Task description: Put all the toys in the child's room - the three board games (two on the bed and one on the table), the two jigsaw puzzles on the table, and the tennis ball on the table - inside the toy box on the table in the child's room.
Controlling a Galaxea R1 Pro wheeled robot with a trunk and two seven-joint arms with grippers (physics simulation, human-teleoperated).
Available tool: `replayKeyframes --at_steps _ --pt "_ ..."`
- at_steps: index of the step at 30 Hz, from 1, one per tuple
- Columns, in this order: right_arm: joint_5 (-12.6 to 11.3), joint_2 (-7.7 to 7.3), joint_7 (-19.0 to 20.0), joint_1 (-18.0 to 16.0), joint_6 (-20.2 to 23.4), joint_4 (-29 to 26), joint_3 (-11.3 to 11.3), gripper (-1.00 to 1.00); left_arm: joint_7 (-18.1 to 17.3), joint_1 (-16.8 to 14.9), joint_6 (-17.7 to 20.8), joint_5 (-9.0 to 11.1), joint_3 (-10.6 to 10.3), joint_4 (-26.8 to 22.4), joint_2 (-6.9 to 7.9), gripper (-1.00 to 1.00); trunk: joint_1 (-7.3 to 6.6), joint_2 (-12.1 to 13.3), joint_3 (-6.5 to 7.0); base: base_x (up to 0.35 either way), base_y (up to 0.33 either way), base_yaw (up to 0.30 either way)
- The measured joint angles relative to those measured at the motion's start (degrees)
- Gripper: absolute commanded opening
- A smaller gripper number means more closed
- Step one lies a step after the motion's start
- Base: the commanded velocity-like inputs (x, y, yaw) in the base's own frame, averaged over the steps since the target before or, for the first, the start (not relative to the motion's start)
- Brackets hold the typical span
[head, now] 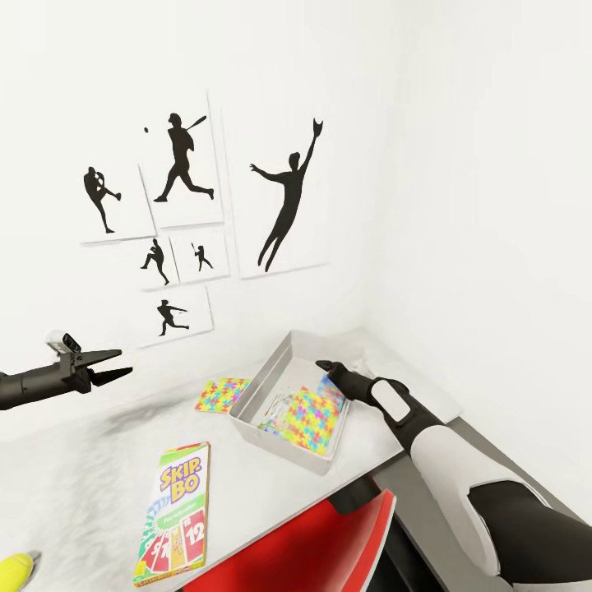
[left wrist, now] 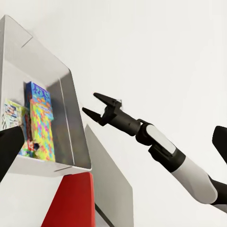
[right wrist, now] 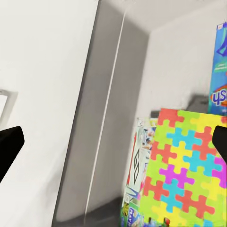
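The toy box (head: 288, 386) on the table (head: 74, 485) holds a puzzle (head: 316, 415) and game boxes. A second puzzle (head: 220, 395) lies beside it, SKIP BO (head: 174, 514) nearer, the ball (head: 15, 570) at the edge. Right gripper (head: 327, 367) hangs empty above the box with jaws apart; left gripper (head: 111, 367) likewise apart, off to the side.

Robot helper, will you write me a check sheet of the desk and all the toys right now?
Surface: pale grey table.
Job's things: toy box holds a puzzle and game boxes; second puzzle beside it; Skip-Bo game and tennis ball on the table.
Clutter: red chair at the table edge.
End effectors: left end effector open, empty; right end effector open above the box.
Cables: nothing seen.
Surroundings: white walls, baseball prints.
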Motion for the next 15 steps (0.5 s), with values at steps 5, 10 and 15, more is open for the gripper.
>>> replayKeyframes --at_steps 5,10,15 --pt "0.0 -0.02 0.0 -0.2 0.0 0.0 0.1 1.00 0.0 0.0 0.0 0.0 0.0 0.0 0.00 1.00 0.00 0.0 0.00 0.000 0.000 0.000" --pt "0.0 -0.04 0.3 -0.2 -0.1 -0.2 0.2 1.00 0.0 0.0 0.0 0.0 0.0 0.0 0.00 1.00 0.00 0.0 0.00 0.000 0.000 0.000" --pt "-0.1 -0.10 0.7 -0.2 -1.6 -0.7 0.2 1.00 0.0 0.0 0.0 0.0 0.0 0.0 -0.01 1.00 0.01 0.0 0.01 -0.093 0.059 0.000"
